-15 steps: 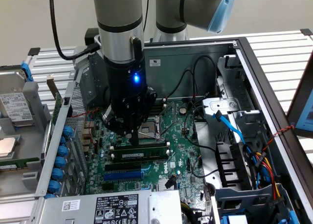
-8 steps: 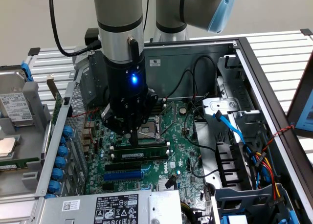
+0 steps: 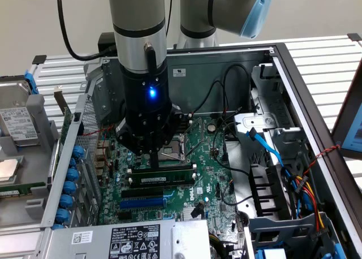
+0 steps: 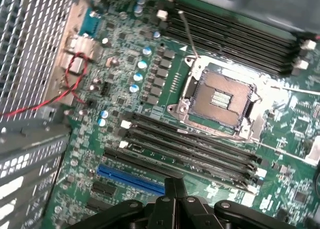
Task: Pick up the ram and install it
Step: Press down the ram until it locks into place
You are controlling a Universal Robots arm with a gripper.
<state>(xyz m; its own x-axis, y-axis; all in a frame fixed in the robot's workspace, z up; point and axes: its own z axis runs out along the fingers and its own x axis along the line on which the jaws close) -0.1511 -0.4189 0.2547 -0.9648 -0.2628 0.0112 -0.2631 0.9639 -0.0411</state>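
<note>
In the exterior view the arm reaches down into an open computer case [image 3: 294, 83], its black wrist with a blue light hanging low over the green motherboard [image 3: 209, 151]. The pincer [image 3: 154, 158] shows as a dark narrow tip pointing down at the memory slots just in front of the CPU socket [image 3: 172, 150]. The ram [image 3: 161, 170] lies edge-up along the black slots [image 3: 164, 185] right below that tip, a long green stick with a pale label; whether the tip grips it or only touches it cannot be told, nor whether the pincer is spread or pressed together. A second green stick [image 3: 22, 188] lies outside the case toward the exterior view's left, near a hard drive [image 3: 20, 126]. A blue slot [image 3: 142, 202] runs parallel just nearer the camera, and blue and black cables [image 3: 266, 143] cross the metal bays toward the exterior view's right. In the wrist view the black body of the pincer [image 4: 172, 199] sits over the motherboard [image 4: 125, 54], close to the blue slot [image 4: 131, 179] and the long black slots [image 4: 195, 149] beside the open CPU socket [image 4: 220, 96]; a red twisted wire [image 4: 72, 76] loops near the perforated metal wall [image 4: 30, 44].
</note>
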